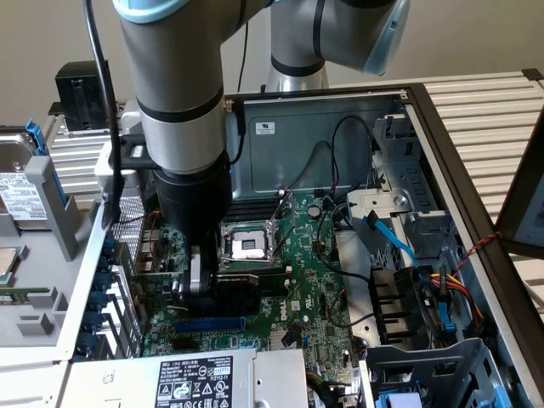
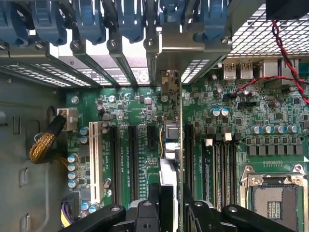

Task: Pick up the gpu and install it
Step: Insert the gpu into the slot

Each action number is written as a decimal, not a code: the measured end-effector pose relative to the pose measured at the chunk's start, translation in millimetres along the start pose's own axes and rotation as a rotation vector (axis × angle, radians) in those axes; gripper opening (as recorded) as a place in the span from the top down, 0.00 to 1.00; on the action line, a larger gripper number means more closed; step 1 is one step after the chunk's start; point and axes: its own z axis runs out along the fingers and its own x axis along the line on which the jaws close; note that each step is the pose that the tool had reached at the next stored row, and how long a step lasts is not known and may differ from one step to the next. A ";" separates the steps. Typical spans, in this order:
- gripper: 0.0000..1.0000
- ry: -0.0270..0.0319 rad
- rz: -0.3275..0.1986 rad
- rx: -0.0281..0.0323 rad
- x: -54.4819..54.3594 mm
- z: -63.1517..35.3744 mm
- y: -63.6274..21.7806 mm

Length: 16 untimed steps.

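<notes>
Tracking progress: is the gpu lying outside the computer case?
No, the gripper holds the gpu edge-on over the motherboard inside the case.

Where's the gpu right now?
The gpu stands on edge in the pincer, left of centre in the exterior view, beside the CPU socket over the motherboard.

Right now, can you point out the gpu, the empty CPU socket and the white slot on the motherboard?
gpu [image 2: 172,145]: wrist view, on the upper edge of the card, seen edge-on.
CPU socket [image 1: 247,246]: exterior view, on its empty centre.
white expansion slot [image 2: 93,159]: wrist view, halfway along the slot's body.
</notes>
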 end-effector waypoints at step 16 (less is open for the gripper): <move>0.72 -0.0048 0.029 0.0035 0.5 5.1 2.5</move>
